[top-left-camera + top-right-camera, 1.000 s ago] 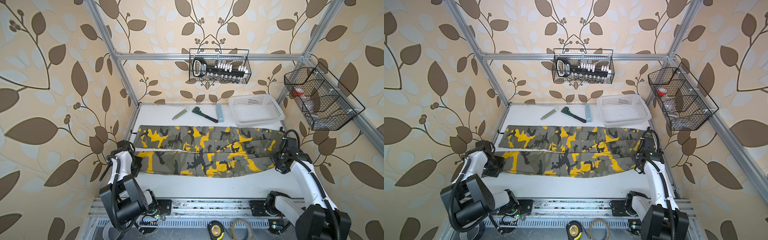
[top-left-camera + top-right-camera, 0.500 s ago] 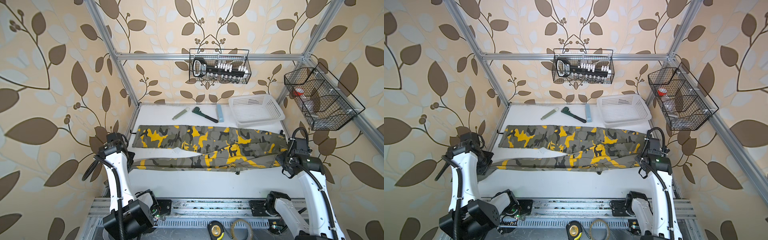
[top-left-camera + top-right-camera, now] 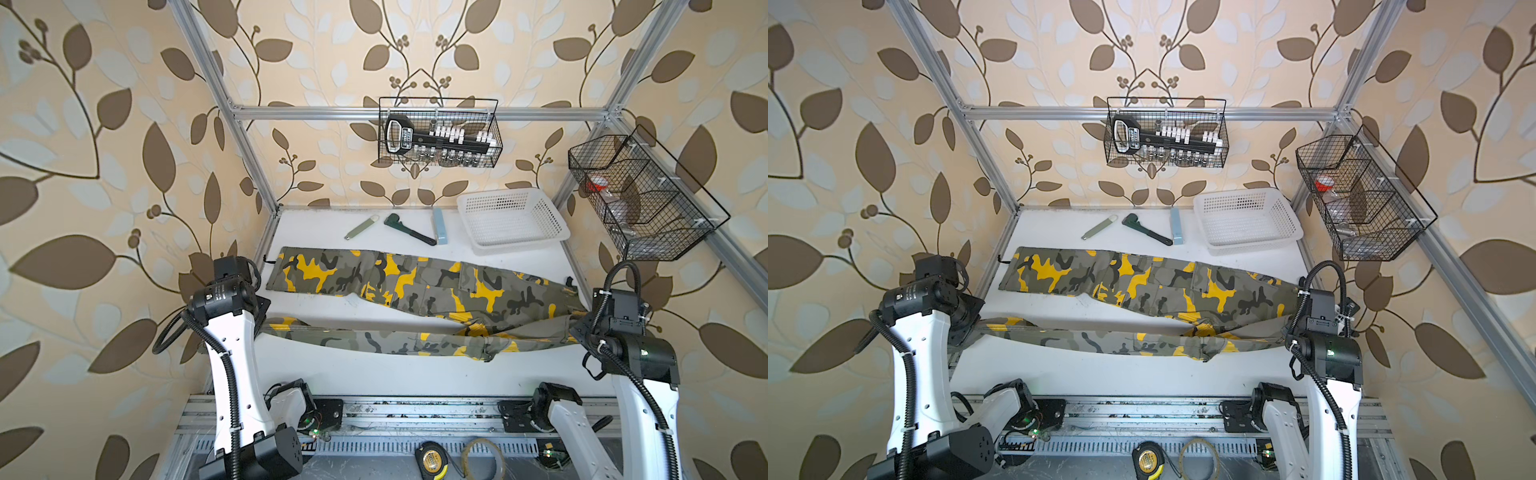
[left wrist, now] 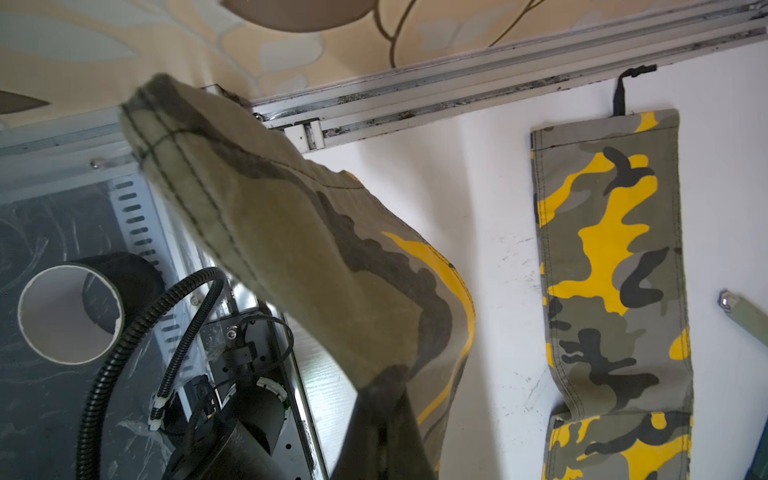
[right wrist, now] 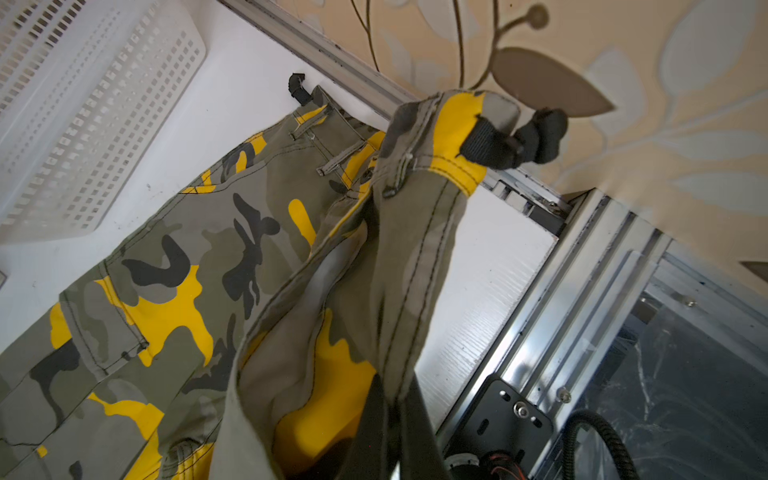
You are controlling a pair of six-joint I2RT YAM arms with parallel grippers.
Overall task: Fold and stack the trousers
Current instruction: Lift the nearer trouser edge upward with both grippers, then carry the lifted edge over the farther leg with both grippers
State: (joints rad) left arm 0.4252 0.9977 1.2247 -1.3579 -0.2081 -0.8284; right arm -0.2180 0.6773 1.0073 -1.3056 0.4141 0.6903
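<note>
I see the left gripper (image 4: 384,388) and right gripper (image 5: 390,395) both clamped on the trousers (image 3: 415,286), whose near leg hangs above the table (image 3: 374,374).

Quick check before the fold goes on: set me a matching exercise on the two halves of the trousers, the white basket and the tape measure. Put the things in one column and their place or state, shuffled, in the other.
Things
1. near half of the trousers
2. far half of the trousers
3. white basket
4. tape measure

Place or state
A. lying flat on the table
B. empty, at the table's back right corner
C. raised off the table, gripped at both ends
D. on the metal frame in front of the table

Pairs: 1-C, 2-A, 3-B, 4-D
</note>
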